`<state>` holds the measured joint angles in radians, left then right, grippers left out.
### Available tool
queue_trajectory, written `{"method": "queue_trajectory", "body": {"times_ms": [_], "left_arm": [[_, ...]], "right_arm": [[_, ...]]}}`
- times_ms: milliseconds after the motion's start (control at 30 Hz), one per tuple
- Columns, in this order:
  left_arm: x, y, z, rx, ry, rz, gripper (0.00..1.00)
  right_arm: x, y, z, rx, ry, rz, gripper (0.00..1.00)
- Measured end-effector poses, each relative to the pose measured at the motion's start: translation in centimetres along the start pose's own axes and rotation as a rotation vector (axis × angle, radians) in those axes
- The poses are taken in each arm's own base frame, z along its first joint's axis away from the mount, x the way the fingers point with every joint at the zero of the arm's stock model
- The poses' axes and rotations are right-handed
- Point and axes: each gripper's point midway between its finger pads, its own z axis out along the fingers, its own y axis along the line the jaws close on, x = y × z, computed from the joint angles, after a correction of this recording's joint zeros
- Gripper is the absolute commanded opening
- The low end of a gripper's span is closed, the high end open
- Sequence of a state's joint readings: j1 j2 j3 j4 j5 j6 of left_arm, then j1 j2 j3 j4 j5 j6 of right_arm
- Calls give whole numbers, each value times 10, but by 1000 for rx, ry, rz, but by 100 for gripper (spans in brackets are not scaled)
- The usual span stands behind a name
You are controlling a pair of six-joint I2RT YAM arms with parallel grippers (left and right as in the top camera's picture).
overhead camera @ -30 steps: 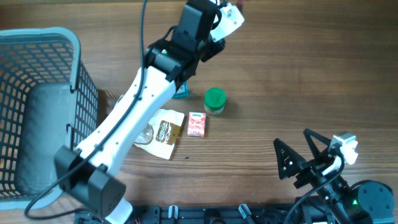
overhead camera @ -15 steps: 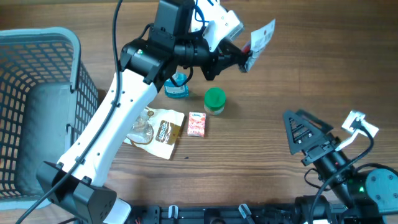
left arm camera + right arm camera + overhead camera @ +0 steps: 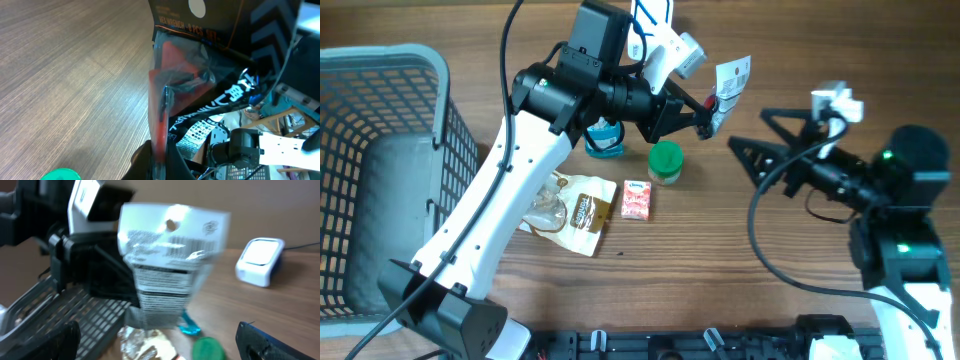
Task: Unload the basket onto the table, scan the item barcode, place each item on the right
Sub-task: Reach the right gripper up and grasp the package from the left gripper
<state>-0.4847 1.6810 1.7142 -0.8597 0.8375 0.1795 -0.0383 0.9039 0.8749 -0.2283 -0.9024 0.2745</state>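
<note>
Wrench-set packet [image 3: 732, 80], clamped upright in the left tool [image 3: 708, 120], shows its barcode face to the open right tool [image 3: 752, 135] just right.

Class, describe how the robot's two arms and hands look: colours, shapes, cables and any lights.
The left arm has white links, black joints and a looping black cable; the left hand is black. The right arm has white links, black joints, small green lights and a trailing cable; the right hand has black triangular fingers beside a white block.
</note>
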Motion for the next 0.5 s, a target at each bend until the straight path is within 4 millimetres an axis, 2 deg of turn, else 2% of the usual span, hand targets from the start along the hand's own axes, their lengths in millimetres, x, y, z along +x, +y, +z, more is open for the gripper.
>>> {"method": "queue_trajectory", "body": {"times_ms": [67, 133, 200, 367, 500], "left_arm": [[0, 0, 0, -3, 1, -3, 4], [1, 0, 0, -2, 4, -7, 4], [4, 0, 0, -2, 13, -17, 4], [5, 0, 0, -2, 17, -28, 4], [5, 0, 0, -3, 16, -38, 4]], "right_arm": [[-2, -9, -10, 33, -12, 8, 99], [-1, -9, -10, 24, -7, 10, 95], [-7, -10, -1, -36, -11, -22, 91], [-7, -22, 21, -171, 16, -6, 91], [-10, -13, 21, -244, 17, -16, 92]]}}
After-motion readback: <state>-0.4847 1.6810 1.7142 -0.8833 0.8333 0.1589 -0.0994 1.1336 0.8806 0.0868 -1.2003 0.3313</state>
